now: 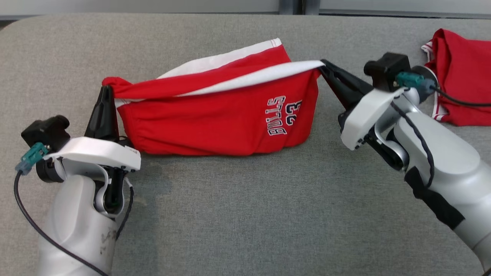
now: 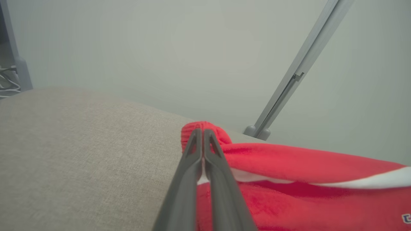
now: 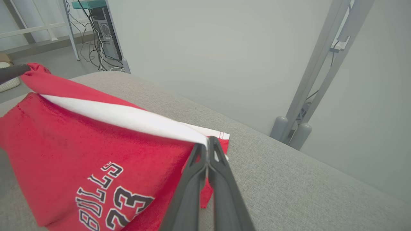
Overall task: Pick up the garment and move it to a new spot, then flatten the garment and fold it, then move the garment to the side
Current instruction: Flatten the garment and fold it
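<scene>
The garment (image 1: 215, 111) is a red pair of shorts with white side stripes and "BULLS 23" lettering, stretched between my two grippers above the grey cushion, its lower edge resting on the surface. My left gripper (image 1: 106, 90) is shut on its left corner. In the left wrist view the garment (image 2: 289, 166) bunches around the left gripper (image 2: 201, 131). My right gripper (image 1: 324, 65) is shut on the white-striped right corner. The right wrist view has the garment (image 3: 80, 147) pinched at the right gripper (image 3: 208, 142).
A second red garment (image 1: 460, 80) lies at the far right edge of the grey cushion (image 1: 245, 214). A pale wall and a grey metal post (image 3: 321, 64) stand behind the cushion's far edge.
</scene>
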Available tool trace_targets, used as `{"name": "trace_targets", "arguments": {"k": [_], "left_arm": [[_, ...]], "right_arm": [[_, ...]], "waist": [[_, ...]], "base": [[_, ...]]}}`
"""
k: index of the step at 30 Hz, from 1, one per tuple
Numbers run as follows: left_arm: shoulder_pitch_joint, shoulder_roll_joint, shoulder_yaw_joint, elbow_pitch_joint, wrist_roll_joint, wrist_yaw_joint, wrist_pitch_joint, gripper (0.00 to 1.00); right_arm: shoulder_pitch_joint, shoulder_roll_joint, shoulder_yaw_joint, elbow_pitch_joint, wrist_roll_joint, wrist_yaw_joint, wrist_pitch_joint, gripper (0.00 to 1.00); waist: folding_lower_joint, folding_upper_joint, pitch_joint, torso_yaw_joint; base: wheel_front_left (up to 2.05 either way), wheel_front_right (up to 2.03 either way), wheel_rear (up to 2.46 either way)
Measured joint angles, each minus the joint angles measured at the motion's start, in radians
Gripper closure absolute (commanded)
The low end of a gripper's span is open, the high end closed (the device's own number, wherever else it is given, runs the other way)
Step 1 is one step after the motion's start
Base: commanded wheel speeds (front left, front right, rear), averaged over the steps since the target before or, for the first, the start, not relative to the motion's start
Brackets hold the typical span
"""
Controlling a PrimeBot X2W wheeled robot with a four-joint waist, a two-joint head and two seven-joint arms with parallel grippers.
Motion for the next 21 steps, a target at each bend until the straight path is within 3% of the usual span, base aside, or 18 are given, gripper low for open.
{"name": "trace_targets", "arguments": {"k": [10, 21], "left_arm": [[-0.243, -0.007, -0.011, 0.263, -0.001, -0.029, -0.020, 1.00], [-0.367, -0.047, -0.026, 0.351, 0.010, -0.048, -0.028, 1.00]], "right_arm": [[-0.272, 0.065, 0.145, 0.252, 0.099, 0.000, -0.017, 1.00], [-0.438, 0.115, 0.251, 0.453, 0.113, 0.000, -0.046, 1.00]], "waist": [[0.0000, 0.0000, 0.143, 0.038], [0.0000, 0.0000, 0.235, 0.108]], "base": [[0.00, 0.00, 0.00], [0.00, 0.00, 0.00]]}}
